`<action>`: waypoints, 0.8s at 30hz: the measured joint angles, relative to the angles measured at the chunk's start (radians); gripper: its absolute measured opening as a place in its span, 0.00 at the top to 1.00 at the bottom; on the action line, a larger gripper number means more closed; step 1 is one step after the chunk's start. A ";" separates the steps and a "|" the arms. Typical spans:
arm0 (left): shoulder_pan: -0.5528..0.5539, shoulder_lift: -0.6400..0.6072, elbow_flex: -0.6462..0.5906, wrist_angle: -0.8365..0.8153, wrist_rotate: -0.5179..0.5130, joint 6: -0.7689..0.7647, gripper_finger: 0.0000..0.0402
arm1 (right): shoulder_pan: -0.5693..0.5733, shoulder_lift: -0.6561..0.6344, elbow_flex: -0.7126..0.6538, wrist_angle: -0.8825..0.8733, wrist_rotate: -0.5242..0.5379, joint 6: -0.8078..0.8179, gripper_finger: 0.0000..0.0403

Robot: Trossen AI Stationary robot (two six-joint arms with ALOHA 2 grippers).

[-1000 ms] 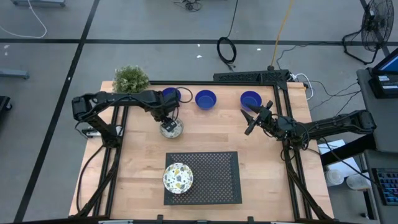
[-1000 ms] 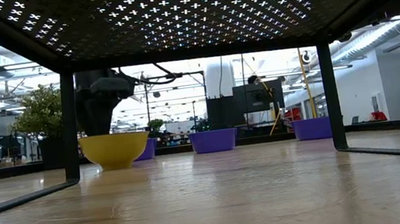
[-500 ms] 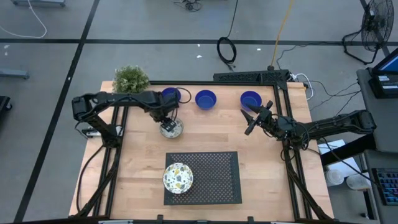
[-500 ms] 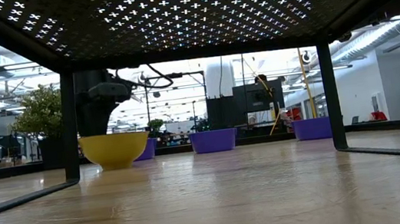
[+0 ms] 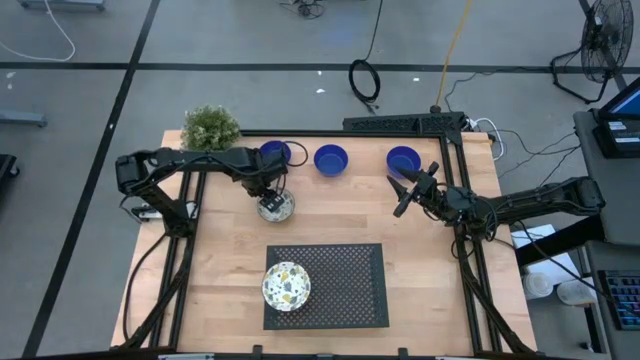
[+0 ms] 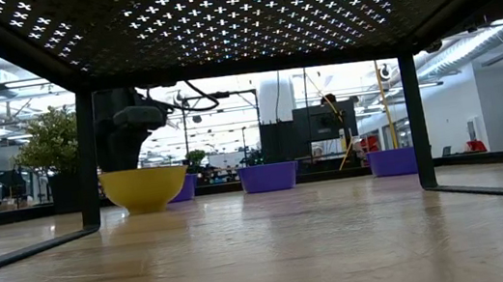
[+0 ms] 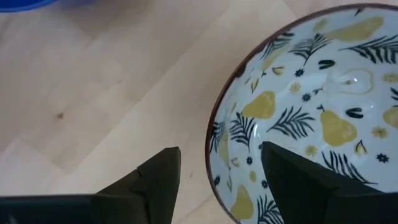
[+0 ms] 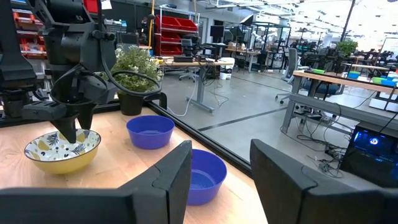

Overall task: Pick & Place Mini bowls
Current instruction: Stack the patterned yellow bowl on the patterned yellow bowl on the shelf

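**A:** Take the black perforated rack (image 5: 330,285) as the marker. What's where?

**B:** One patterned bowl (image 5: 286,286) already sits on the rack's left end. Beyond the rack, toward the potted plant (image 5: 211,127), three blue bowls line the table's far edge: the left one (image 5: 274,153), the middle one (image 5: 330,159) and the right one (image 5: 403,159). Between that row and the rack sits the pear-patterned bowl (image 5: 275,206), the one under the left gripper.

**A:** And the arms?

**B:** The left gripper (image 5: 268,194) is down over that bowl, jaws part open, straddling the rim: one finger (image 7: 155,177) outside, the other (image 7: 298,174) inside. Nothing is clamped yet, as far as I can see. The right gripper (image 5: 405,196) hangs beyond the rack's right end, near the right blue bowl, jaws part open and empty.

**A:** So how to grip it well?

**B:** I'd sink until the wall lies deep between the fingers, close squarely on it, then lift straight up. A shallow pinch on a glazed rim could slip or tip the bowl.
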 joint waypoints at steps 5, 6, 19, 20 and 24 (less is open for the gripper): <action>0.000 0.000 0.000 -0.004 0.000 -0.002 0.44 | 0.000 0.000 0.000 0.000 0.000 0.000 0.62; 0.000 0.000 0.000 -0.005 0.000 -0.002 0.44 | 0.000 0.000 0.000 0.000 0.000 0.000 0.62; 0.000 0.000 0.000 -0.004 -0.001 0.008 0.44 | 0.000 0.000 0.000 0.000 0.000 0.000 0.62; 0.000 0.000 0.000 -0.004 -0.001 0.008 0.44 | 0.000 0.000 0.000 0.000 0.000 0.000 0.62; 0.000 0.000 0.000 -0.004 -0.001 0.008 0.48 | 0.000 0.000 0.000 0.000 0.000 0.000 0.62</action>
